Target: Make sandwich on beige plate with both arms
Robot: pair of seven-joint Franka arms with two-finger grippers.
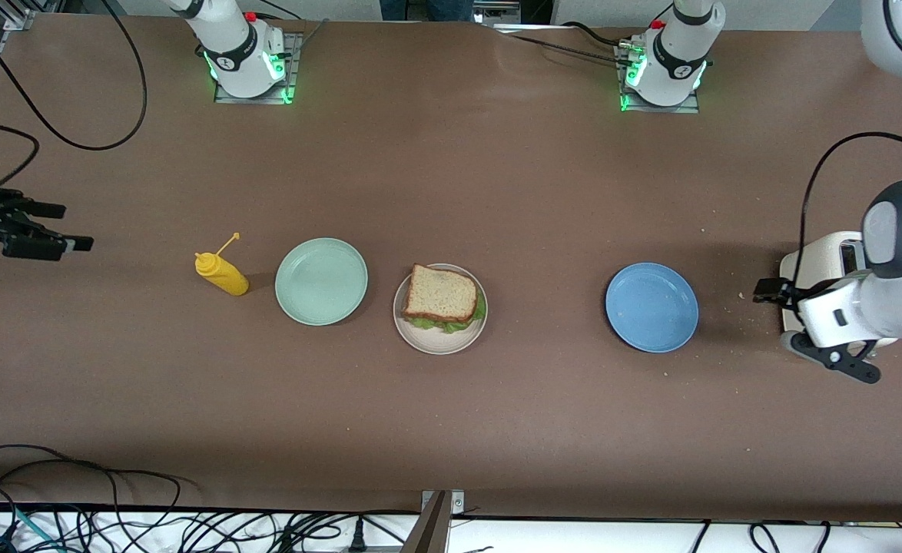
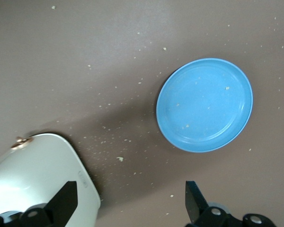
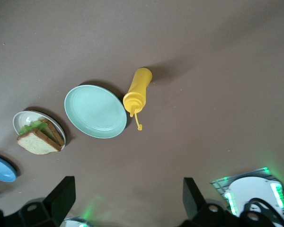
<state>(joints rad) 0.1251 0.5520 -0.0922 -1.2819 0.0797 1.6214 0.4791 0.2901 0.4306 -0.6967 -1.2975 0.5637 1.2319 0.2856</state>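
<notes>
Both grippers stood with fingers spread wide and held nothing. The left gripper point(image 1: 820, 326) hung over the table at the left arm's end, above a white toaster point(image 1: 812, 253), with its fingers point(image 2: 66, 201) apart in the left wrist view and touching neither the toaster nor the blue plate point(image 1: 651, 307) beside it. The right gripper point(image 1: 55, 226) hung over the right arm's end of the table, its fingers point(image 3: 61, 196) equally far apart, well clear of everything. Both arms waited away from the middle. The sandwich point(image 1: 443, 298) lay assembled on the beige plate point(image 1: 420, 334) near the middle of the table: a tan bread slice with a brown crust on top, ruffled green lettuce showing under its edge on the side nearer the front camera, and a second slice beneath it, seen edge-on in the right wrist view. The sandwich sat toward the plate's rim farther from the front camera, leaving a bare crescent of plate nearer the camera. A mint-green plate point(image 1: 321, 281) sat just beside the beige one toward the right arm's end, and a yellow squeeze bottle point(image 1: 221, 274) stood upright next to that. Crumbs dotted the brown table point(image 1: 451, 169) around the blue plate. No writing could be read on anything.
</notes>
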